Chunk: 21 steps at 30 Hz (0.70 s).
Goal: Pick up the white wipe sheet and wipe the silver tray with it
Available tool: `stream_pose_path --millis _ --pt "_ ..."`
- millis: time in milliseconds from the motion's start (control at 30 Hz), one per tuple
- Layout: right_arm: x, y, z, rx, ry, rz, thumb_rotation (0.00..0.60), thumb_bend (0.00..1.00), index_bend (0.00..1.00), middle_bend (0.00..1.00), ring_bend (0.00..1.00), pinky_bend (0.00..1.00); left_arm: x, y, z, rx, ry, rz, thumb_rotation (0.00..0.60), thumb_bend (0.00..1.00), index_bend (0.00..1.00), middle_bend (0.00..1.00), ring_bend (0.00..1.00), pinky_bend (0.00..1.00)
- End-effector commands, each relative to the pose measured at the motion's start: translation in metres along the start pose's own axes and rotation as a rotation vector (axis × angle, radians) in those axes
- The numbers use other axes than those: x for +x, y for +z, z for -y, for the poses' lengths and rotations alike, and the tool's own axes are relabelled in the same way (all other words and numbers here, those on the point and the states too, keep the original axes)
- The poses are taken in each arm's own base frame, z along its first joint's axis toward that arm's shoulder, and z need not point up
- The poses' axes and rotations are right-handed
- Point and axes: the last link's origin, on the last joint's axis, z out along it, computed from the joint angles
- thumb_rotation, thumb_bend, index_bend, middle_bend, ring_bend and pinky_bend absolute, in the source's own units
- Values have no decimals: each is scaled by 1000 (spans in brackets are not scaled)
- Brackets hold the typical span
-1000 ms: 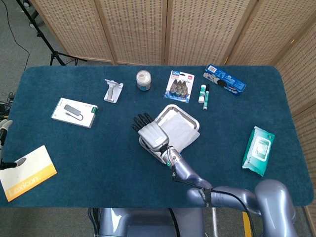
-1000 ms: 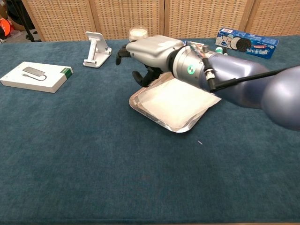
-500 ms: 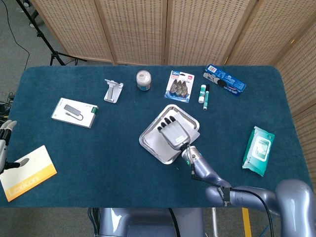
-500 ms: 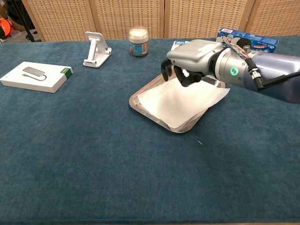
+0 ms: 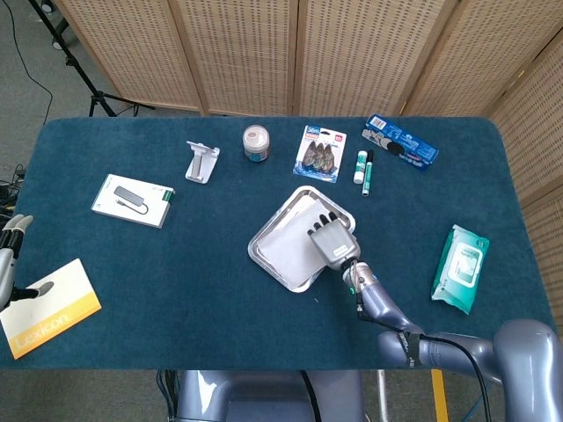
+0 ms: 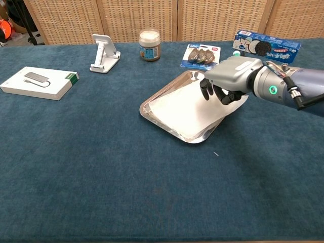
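nearest you, the yellow booklet (image 5: 48, 306) lies at the table's (image 6: 101, 167) front left corner, with your left hand (image 5: 9, 255) idle just beside it at the edge of the head view; whether its fingers are spread or curled cannot be told. at mid-table, your right hand (image 6: 230, 81) sits palm down on the right edge of the silver tray (image 6: 167, 93), fingers curled onto the white wipe sheet (image 6: 182, 109), pressing it against the metal rather than lifting it. a second ago that hand was over the tray's far left corner; half a second ago it was across the middle; now it has swept to the right rim, where one corner of the sheet still hangs over the tray's right edge. judged from that, the hand has just moved across above the tray and come down at its right side, while the tray's left half is mostly covered by the sheet. to the right lies the green wipe pack (image 5: 460, 268); to the left, the white box (image 6: 39, 82). at the far edge stand the phone stand (image 6: 105, 53), the jar (image 6: 149, 44), the carded pack (image 6: 201, 54) and the blue cookie box (image 6: 266, 45).
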Motion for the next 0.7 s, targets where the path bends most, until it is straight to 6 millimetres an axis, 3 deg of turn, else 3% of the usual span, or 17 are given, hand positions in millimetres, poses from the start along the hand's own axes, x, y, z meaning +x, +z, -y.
stream_pose_path --millis 33,700 --pt "-3 0 -2 -6 -2 7 600 1000 368 339 189 188 0 0 0 -1 -1 -2 600 0 0 0 0 0" --pt "-21 13 10 -4 -15 23 600 1000 368 362 188 188 0 0 1 7 -2 1 600 0 0 0 0 0"
